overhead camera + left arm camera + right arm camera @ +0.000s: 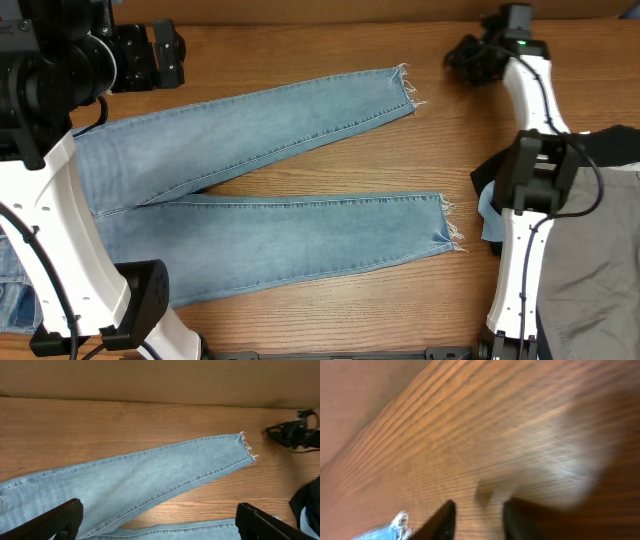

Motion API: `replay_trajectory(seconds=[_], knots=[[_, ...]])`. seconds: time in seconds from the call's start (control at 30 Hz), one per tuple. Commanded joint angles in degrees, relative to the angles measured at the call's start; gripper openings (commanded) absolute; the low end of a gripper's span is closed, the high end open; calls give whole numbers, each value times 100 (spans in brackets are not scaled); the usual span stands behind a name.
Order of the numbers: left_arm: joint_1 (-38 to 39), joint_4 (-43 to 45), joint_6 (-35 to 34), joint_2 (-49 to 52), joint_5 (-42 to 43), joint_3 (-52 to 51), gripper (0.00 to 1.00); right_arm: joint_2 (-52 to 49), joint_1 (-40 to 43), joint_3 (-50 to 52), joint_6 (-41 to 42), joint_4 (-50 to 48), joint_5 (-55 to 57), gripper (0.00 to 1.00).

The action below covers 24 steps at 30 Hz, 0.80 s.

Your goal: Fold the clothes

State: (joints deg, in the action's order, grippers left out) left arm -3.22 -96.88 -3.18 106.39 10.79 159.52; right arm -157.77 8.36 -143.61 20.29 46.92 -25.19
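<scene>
The light-blue jeans (pixel 250 200) lie flat on the wooden table, with both legs stretched to the right. The upper leg slants up to its frayed hem (pixel 405 90). The lower leg ends at a frayed hem (pixel 450 225). My left gripper (pixel 168 55) is open and empty at the back left, above the upper leg near the thigh. In the left wrist view its fingers (pixel 157 527) are spread wide over the upper leg (pixel 150 480). My right gripper (pixel 468 58) is open and empty over bare wood, right of the upper hem. In the blurred right wrist view, its fingers (pixel 477 522) are just right of a frayed hem corner (pixel 395 527).
A pile of dark and grey clothes (pixel 600 250) lies at the right edge, with a small blue cloth (pixel 490 215) beside it. More denim (pixel 15 290) lies at the front left. A brown cardboard wall (pixel 150 380) stands along the back.
</scene>
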Motion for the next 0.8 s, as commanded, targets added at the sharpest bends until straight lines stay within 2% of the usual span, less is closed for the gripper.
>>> replay_trajectory(seconds=[0.0,0.17,0.3,0.4,0.53,0.6,0.67,0.7,0.77], knots=[[28,9,153,-203,83,76,100,376,-79,-201,-127,345,-1237,41],[26,9,181,-221,85,76,100,422,-243,-181,-739,1600,-1043,50],[26,9,195,-223,70,76,100,422,-597,-111,-903,2387,39,51],[26,9,192,-221,74,76,100,422,-916,7,-1231,2673,229,52],[26,9,188,-223,125,76,100,422,-1316,361,-1244,2905,404,50],[28,9,190,-223,203,76,100,422,-1467,603,-1167,2715,422,38],[28,9,188,-223,275,76,100,422,-1517,717,-1051,2284,516,16],[28,9,188,-223,282,76,100,422,-1515,717,-815,1989,732,9],[28,9,188,-223,282,76,100,431,-1405,688,-398,1311,1102,4]])
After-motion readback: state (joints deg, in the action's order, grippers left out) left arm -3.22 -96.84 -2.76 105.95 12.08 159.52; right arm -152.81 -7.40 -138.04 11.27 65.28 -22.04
